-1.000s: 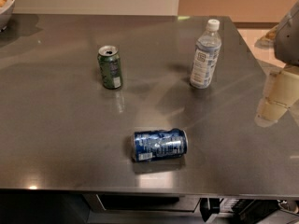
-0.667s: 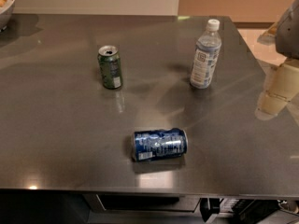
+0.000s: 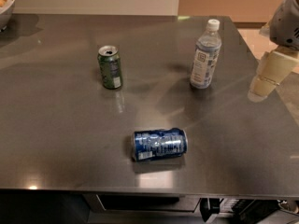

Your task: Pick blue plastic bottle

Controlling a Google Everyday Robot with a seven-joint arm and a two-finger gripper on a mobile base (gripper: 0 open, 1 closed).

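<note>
The blue plastic bottle (image 3: 204,54) stands upright at the table's back right, clear bluish with a white cap and a blue-white label with a tan band. My gripper (image 3: 267,78) hangs at the right edge of the view, over the table's right side, to the right of the bottle and apart from it. It holds nothing that I can see.
A green can (image 3: 110,67) stands upright at the back left of the steel table (image 3: 60,125). A blue soda can (image 3: 159,143) lies on its side near the front edge. A bowl (image 3: 5,3) sits at the far left corner.
My gripper has moved a little up and to the left in the view, closer to the bottle. The bottle and cans have not moved.
</note>
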